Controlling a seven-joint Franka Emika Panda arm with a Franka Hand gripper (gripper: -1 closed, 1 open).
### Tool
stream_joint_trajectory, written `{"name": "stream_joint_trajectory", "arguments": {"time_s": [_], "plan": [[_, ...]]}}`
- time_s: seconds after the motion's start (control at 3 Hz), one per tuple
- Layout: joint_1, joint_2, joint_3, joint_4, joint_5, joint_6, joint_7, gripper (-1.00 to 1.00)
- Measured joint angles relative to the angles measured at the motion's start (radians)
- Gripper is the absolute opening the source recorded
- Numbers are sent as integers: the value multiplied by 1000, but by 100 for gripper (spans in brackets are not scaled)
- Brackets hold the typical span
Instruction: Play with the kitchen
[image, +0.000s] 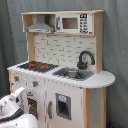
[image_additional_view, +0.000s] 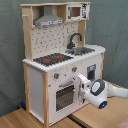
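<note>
Arm (image: 15, 112) cut off at lower left of the first exterior view; pincer (image_additional_view: 81, 82) jaws unreadable against the kitchen (image_additional_view: 60, 65) front in the second exterior view.

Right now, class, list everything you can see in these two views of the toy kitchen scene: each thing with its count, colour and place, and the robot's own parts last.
kitchen: one, white and light wood, standing on the tabletop before the curtain.
hob: one, black with red rings, on the worktop.
tap: one, black, arched over the sink.
sink: one, grey, set in the worktop beside the hob.
hood: one, grey, above the hob.
microwave: one, white with light window, on the top shelf.
oven door: one, white, windowed, below the hob.
curtain: one, grey-green, behind everything.
tabletop: light wood.
arm: one, white, its claw at the kitchen's front.
</note>
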Motion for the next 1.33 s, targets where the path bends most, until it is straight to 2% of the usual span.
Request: {"name": "stream_joint_trajectory", "arguments": {"time_s": [0.33, 0.67, 1.0, 1.33], "plan": [[-16, 0, -24, 13, 0, 69, -68, 100], [-70, 0, -26, 76, 0, 94, -99, 100], [-70, 0, -26, 76, 0, 94, -100, -100], [-74, 8, -26, 72, 0, 104, -111, -100]]}}
